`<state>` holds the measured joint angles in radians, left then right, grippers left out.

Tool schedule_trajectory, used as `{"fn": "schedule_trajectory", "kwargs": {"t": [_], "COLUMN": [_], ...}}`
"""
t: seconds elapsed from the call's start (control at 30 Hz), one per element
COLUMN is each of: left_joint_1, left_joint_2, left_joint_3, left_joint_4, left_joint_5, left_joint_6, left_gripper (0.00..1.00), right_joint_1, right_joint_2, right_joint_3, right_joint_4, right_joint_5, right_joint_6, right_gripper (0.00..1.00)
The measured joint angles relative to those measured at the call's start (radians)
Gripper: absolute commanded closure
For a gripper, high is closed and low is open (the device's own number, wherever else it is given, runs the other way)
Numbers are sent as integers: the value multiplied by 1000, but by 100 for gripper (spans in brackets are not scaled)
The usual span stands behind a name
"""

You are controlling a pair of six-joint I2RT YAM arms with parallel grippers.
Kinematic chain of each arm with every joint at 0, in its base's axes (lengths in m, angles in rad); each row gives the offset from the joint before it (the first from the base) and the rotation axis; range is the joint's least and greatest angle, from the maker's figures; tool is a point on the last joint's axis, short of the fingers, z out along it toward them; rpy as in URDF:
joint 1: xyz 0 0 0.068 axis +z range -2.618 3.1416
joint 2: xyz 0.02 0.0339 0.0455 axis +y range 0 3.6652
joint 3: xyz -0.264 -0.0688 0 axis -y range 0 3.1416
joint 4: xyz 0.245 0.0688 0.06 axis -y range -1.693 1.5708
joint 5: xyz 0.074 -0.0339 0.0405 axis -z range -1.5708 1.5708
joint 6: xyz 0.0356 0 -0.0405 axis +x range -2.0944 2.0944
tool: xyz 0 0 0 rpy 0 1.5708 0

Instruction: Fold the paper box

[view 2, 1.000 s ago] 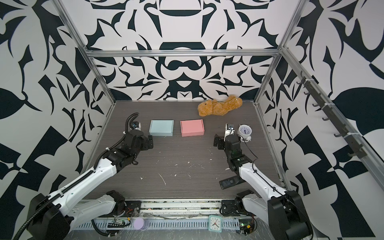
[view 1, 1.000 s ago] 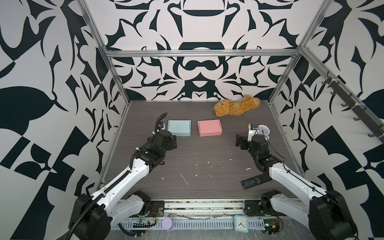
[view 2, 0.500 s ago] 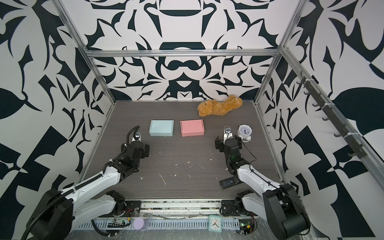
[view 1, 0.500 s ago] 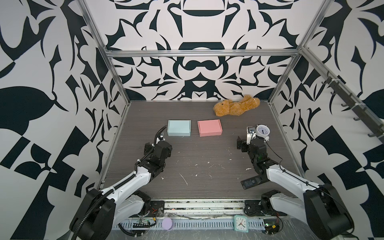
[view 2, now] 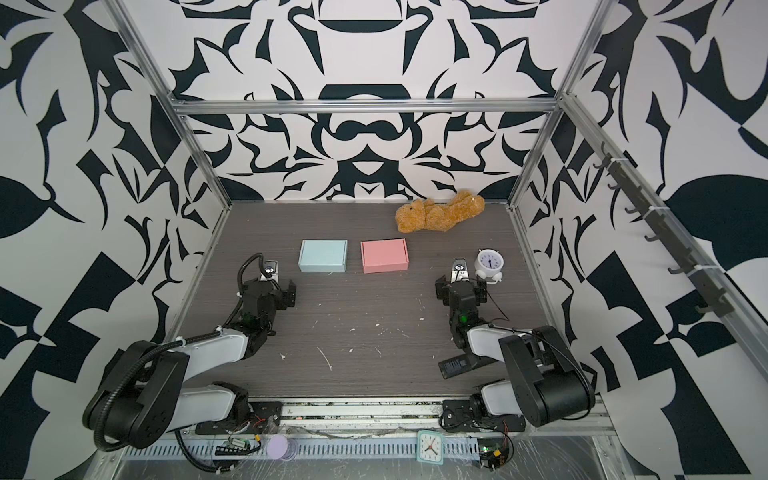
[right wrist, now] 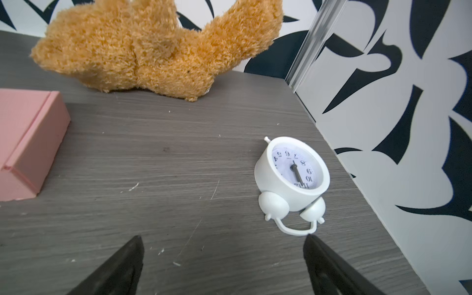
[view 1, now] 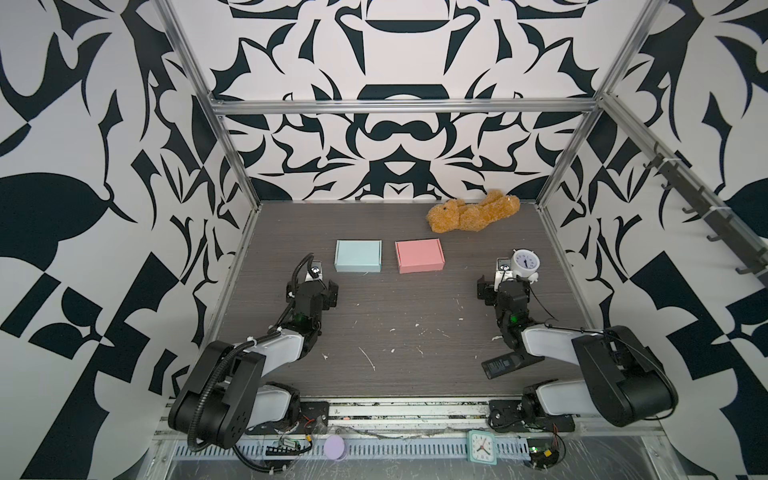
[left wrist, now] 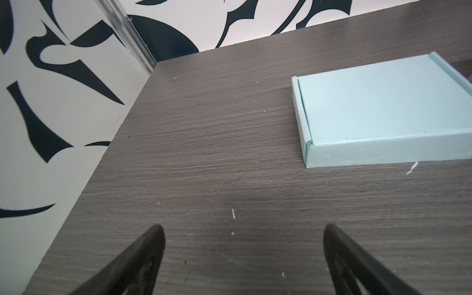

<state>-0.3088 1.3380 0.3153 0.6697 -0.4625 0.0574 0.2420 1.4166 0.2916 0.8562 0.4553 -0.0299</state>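
Grey table point(view 1: 415, 299), blue box point(view 1: 358, 255), numbered clock point(right wrist: 293, 171)

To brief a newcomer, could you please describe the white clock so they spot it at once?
On the grey table, look along the right wall. Between the teddy and the right end effector lies the clock, face up. It alone is round and white, with two bells.

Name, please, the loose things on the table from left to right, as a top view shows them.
light blue box → pink box → white alarm clock. Left out: the teddy bear and the black remote, because their spans overlap others.
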Motion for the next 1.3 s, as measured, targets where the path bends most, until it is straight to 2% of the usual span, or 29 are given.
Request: {"fn": "schedule_trajectory", "kwargs": {"t": [0.13, 0.5, 0.83, 1.3], "left_joint_1": [38, 155, 242, 247], "left_joint_2": [54, 228, 237, 237], "left_joint_3": [11, -32, 51, 52], "left_joint_4": [69, 354, 274, 245], "left_joint_5": [45, 213, 331, 359], "left_joint_6": [21, 27, -28, -43], "left_gripper": [1, 1, 1, 1], "right_joint_1": [-33, -83, -90, -90], "right_joint_2": [93, 149, 150, 150], "right_joint_3": [-5, 26, 33, 33], "right_joint_4": [84, 84, 80, 80], "right_joint_5": [15, 13, 11, 9], "right_joint_6": [5, 46, 56, 57], "right_gripper": [1, 0, 0, 1]}}
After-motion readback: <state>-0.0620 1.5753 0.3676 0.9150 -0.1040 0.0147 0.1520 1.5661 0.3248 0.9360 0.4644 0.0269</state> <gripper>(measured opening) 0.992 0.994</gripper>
